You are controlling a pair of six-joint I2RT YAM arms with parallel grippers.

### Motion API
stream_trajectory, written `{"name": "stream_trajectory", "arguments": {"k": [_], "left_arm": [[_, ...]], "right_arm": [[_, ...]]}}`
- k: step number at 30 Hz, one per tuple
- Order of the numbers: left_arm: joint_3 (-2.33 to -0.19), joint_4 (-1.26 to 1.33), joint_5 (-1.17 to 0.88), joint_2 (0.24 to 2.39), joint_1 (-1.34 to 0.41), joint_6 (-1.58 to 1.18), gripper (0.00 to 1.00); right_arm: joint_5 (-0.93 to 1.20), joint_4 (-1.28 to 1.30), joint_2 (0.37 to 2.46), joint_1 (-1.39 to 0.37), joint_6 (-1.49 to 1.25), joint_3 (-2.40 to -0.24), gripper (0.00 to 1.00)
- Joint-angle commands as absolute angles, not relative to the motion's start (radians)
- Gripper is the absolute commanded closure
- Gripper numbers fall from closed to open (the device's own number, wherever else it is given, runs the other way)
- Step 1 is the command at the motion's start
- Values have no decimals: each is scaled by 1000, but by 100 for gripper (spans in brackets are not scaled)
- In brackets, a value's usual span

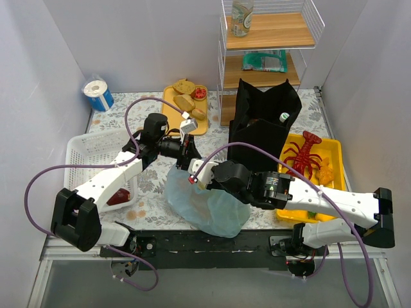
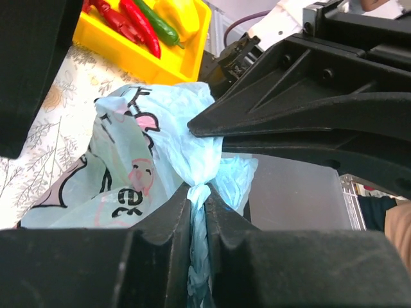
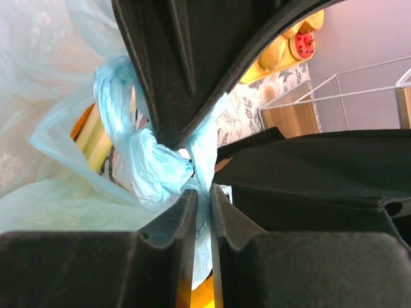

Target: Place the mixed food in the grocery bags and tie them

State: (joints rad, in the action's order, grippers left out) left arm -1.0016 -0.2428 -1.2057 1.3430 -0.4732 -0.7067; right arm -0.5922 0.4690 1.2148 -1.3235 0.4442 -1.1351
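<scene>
We see the light-blue bag (image 1: pixel 212 208) slumped on the worktop (image 1: pixel 154 186) between the two arms, just in front of the black bag (image 1: pixel 260 128). Its handles are gathered into a loose knot (image 3: pixel 157 160). The left end effector (image 2: pixel 199 196) pinches one twisted handle strand. The right end effector (image 3: pixel 199 199) stands narrow on the other thin strip. We judge the thin film to be the risk: an uneven pull could slip a strand from the jaws or tear it, leaving the knot slack.
</scene>
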Motion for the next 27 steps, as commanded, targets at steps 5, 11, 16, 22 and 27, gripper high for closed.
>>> {"name": "stream_trajectory", "arguments": {"k": [5,11,16,22,27], "left_arm": [[-948,-91,-1283,1312,-471,-817,100],[-934,-9,-1203,1322,-471,-926,100],[-945,-6,-1241,1348,-469,-962,100],[-937,44,-1255,1345,-468,-992,100],[-942,43,-1256,1351,-453,-999,100]], "right_arm": [[-453,429,1161,-1273,410,-1180,86],[-331,442,1123,-1272,399,-1143,55],[-298,459,1123,-1272,400,-1134,32],[-341,457,1160,-1272,422,-1101,26],[-333,454,1186,-1273,423,-1089,23]]}}
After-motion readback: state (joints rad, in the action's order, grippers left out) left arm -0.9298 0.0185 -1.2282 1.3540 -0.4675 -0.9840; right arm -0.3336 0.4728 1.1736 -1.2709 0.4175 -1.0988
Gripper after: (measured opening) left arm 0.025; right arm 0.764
